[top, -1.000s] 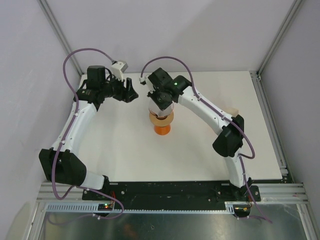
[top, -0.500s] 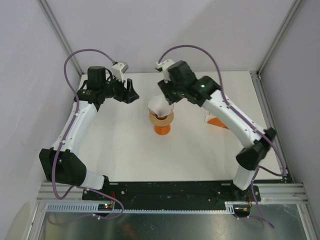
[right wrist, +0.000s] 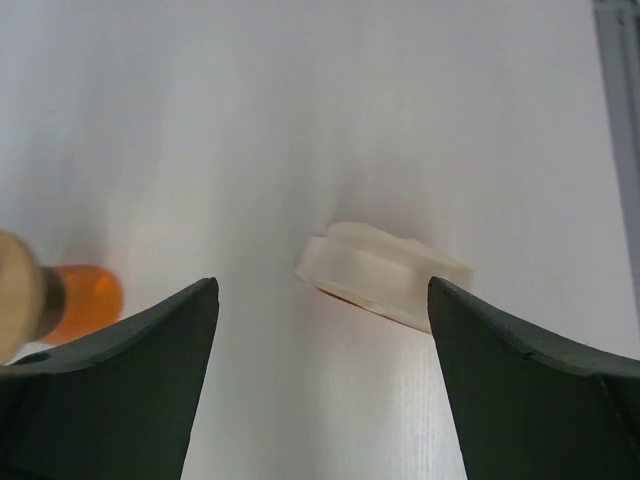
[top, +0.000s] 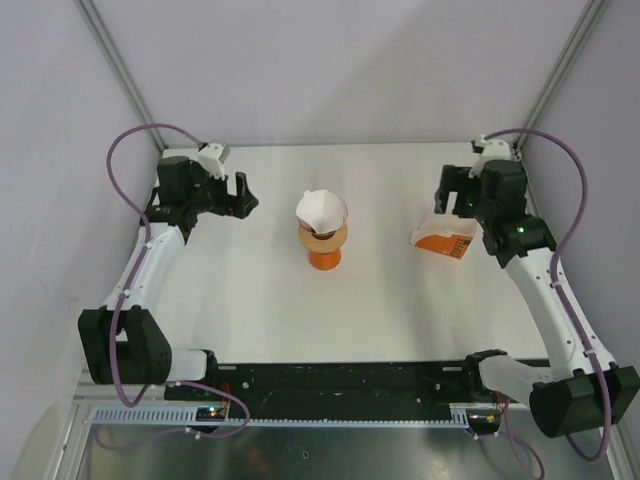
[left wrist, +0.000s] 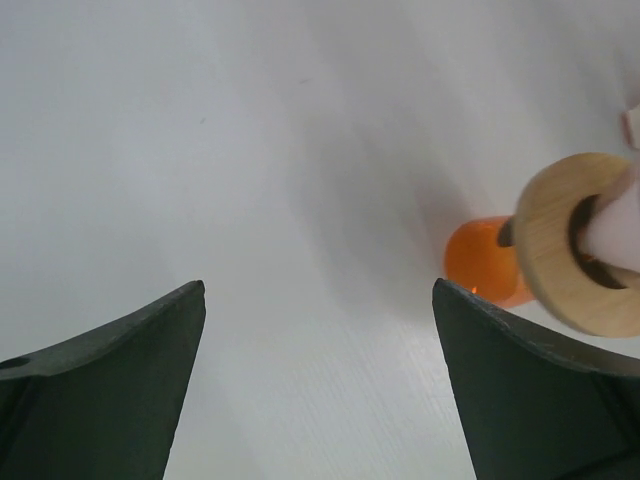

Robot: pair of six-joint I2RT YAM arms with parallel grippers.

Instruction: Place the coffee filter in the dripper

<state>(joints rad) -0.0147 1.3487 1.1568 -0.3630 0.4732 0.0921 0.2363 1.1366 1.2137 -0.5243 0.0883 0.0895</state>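
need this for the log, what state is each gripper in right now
Left gripper: open, holding nothing.
Right gripper: open, holding nothing.

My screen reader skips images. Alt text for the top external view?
The coffee filter sits in the dripper atop an orange cup at centre. Both arms stand at the near corners, left gripper and right gripper open and empty; an orange packet lies near the right one.

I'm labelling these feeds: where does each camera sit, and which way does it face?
Top external: overhead from behind, looking down; left arm, right arm, coffee filter centre.
Left wrist: faces across the table toward the orange cup; left fingers below.
Right wrist: faces the pale packet; right fingers below.
Both wrist views share the orange cup.
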